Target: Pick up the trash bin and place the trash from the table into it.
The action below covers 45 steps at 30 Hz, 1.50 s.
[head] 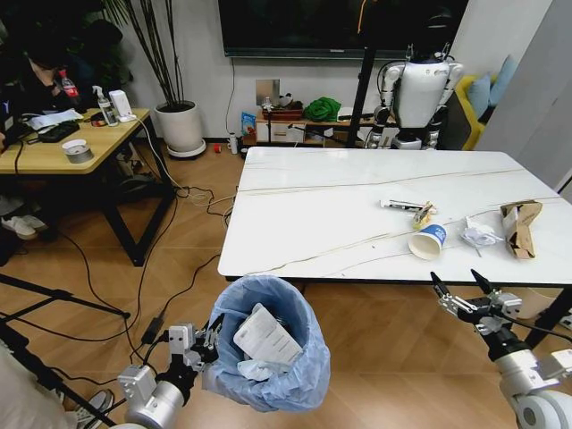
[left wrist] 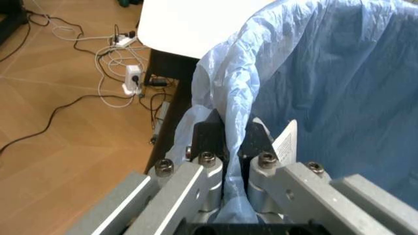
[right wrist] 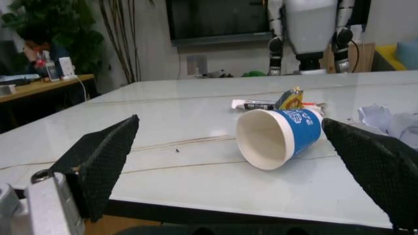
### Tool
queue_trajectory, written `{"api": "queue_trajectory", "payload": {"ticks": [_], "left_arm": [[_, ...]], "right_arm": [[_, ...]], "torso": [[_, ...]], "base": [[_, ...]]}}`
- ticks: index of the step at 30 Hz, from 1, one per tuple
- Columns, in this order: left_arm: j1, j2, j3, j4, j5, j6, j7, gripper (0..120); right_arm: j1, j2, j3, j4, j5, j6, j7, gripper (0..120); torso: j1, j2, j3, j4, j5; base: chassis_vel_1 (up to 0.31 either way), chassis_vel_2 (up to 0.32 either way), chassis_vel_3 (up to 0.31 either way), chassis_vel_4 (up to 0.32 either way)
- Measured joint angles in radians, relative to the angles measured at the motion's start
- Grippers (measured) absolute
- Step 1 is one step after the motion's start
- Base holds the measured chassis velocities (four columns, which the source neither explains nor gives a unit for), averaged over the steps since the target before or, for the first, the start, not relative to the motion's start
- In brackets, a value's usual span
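Note:
The trash bin (head: 268, 353), lined with a crinkled light blue bag, hangs in front of the table's near edge with a white paper inside. My left gripper (head: 204, 344) is shut on its rim (left wrist: 228, 132). On the white table (head: 313, 214) lies the trash: a tipped white paper cup with a blue band (head: 428, 240) (right wrist: 277, 137), a small wrapper (head: 420, 213) (right wrist: 289, 99), clear crumpled plastic (head: 481, 234) and a brown paper bag (head: 520, 227). My right gripper (head: 462, 284) (right wrist: 235, 166) stands open just off the table's front edge, facing the cup's mouth.
A wooden desk (head: 63, 143) with clutter stands at the left, cables (head: 179, 259) trail over the floor. A potted plant (head: 179, 125) and a white humanoid robot (head: 420, 89) stand by the far wall. A black table leg (head: 554, 322) is near my right arm.

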Motion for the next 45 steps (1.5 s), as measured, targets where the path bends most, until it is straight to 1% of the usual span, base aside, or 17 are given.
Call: {"api": "queue_trajectory", "payload": {"ticks": [12, 27, 35, 38, 41, 42, 45], "left_arm": [[-0.002, -0.003, 0.005, 0.000, 0.001, 0.003, -0.003, 0], [-0.004, -0.005, 0.006, 0.002, 0.001, 0.003, -0.003, 0], [0.000, -0.007, 0.008, 0.000, 0.003, 0.003, -0.003, 0], [0.000, -0.007, 0.009, -0.001, 0.003, 0.003, -0.002, 0], [0.001, -0.007, 0.009, -0.003, 0.004, 0.003, -0.002, 0], [0.003, -0.007, 0.010, -0.004, 0.004, 0.003, -0.002, 0], [0.005, -0.006, 0.009, -0.008, 0.004, 0.003, -0.002, 0]], "right_arm": [[0.004, -0.010, -0.001, -0.005, 0.009, 0.000, 0.000, 100], [0.004, 0.007, -0.005, -0.010, 0.007, 0.000, -0.003, 100], [0.000, 0.015, -0.005, -0.008, 0.004, 0.001, -0.005, 100], [-0.001, 0.016, -0.004, -0.008, 0.001, 0.004, -0.006, 100], [-0.002, 0.019, -0.015, -0.007, -0.018, 0.029, -0.006, 100], [-0.003, 0.022, -0.026, -0.001, -0.029, 0.037, 0.001, 100], [-0.001, 0.024, -0.041, 0.009, -0.043, 0.040, 0.015, 100]], "torso": [[0.000, 0.000, 0.000, 0.0000, 0.0001], [0.000, 0.000, 0.000, 0.0000, -0.0002], [0.000, 0.000, 0.000, -0.0001, 0.0002], [0.000, 0.000, 0.000, -0.0002, 0.0004], [0.000, 0.000, 0.000, -0.0001, -0.0005], [0.000, 0.000, 0.000, -0.0001, 0.0006], [0.000, 0.000, 0.000, -0.0003, 0.0003]], "base": [[-0.054, -0.051, 0.054, 0.052], [-0.084, -0.083, 0.083, 0.079], [-0.151, -0.145, 0.155, 0.141], [-0.187, -0.159, 0.161, 0.158], [-0.152, -0.163, 0.145, 0.152], [-0.101, -0.140, 0.091, 0.090], [-0.065, -0.088, 0.066, 0.054]]}}
